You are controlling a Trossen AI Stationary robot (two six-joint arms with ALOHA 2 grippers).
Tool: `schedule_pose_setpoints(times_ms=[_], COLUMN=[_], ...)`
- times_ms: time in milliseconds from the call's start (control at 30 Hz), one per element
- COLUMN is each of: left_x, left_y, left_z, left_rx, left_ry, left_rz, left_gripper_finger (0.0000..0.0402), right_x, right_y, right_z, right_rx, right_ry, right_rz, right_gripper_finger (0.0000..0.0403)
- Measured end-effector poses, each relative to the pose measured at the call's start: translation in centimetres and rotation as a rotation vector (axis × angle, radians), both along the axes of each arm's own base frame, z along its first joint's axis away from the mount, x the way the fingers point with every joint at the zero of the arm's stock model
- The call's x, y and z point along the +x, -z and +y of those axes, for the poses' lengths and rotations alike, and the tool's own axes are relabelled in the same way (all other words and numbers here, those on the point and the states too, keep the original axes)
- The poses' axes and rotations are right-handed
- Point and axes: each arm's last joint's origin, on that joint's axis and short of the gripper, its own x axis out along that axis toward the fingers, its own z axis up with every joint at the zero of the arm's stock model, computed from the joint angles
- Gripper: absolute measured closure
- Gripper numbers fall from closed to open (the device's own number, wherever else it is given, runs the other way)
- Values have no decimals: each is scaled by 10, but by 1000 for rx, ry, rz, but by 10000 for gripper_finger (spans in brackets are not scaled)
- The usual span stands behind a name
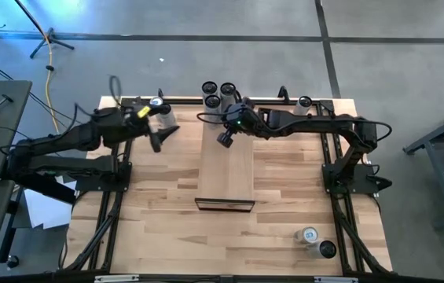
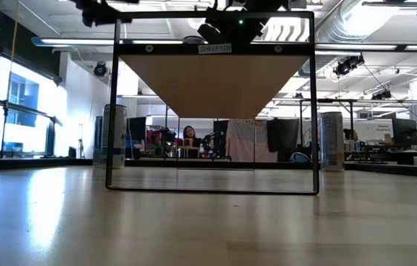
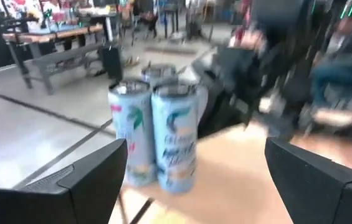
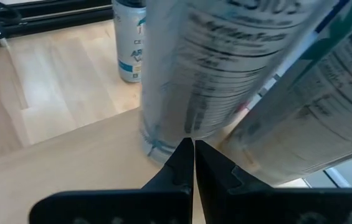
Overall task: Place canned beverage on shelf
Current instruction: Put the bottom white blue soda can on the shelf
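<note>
The shelf point(image 1: 225, 169) is a pale raised board in the table's middle; the low view shows its underside point(image 2: 212, 81). Three canned beverages point(image 1: 218, 93) stand upright together on its far end, also visible in the left wrist view point(image 3: 157, 130). My right gripper point(image 1: 225, 135) reaches in from the right, shut point(image 4: 193, 149), its tips low beside the nearest can point(image 4: 225, 68). My left gripper point(image 1: 163, 135) hovers left of the shelf, open point(image 3: 194, 174), with nothing between its fingers, facing the cans. My right gripper's shut fingertips point(image 4: 185, 158) stand at the foot of the nearest can point(image 4: 157, 146), coming slanting down from the table's right. I cannot tell whether they touch it.
Two cans stand on the tabletop beside my left gripper and one shows in the right wrist view point(image 4: 129, 43). Another can point(image 1: 304, 102) stands at the far right. Two cans point(image 1: 316, 242) sit near the right front corner. The shelf's near half is bare board.
</note>
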Motion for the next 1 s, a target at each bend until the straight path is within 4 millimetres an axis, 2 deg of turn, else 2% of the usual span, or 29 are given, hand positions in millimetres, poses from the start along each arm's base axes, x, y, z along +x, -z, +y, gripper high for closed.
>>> schedule_pose_setpoints(times_ms=[233,333,400,467,533,633,667,700,800,1000], left_x=[33,44,48,48,48,44,44,44,45,54], left_y=[27,38,44,47,48,47,46,45,48,65], left_z=[18,28,35,41,47,57,61,66,78,96], left_rx=[28,63,47,14,-8,-34,-39,-53,-80,-131], left_ry=[-40,-37,-17,14,35,60,81,104,133,152], left_rz=[217,307,331,334,326,302,275,247,213,258], left_gripper_finger=[51,66,96,147,215,341,370,384,386,399], right_x=[0,0,0,0,0,0,0,0,1,2], right_y=[0,0,0,0,0,0,0,-1,-2,-3], right_z=[-4,-3,-3,-3,-3,-3,-3,-3,-4,-4], right_rx=[9,19,19,19,20,30,31,31,28,37], right_ry=[2,-2,-2,-2,-1,8,9,9,8,17], right_rz=[-9,-14,-15,-15,-16,-24,-25,-27,-39,-63], right_gripper_finger=[403,403,403,403,403,403,403,403,403,403])
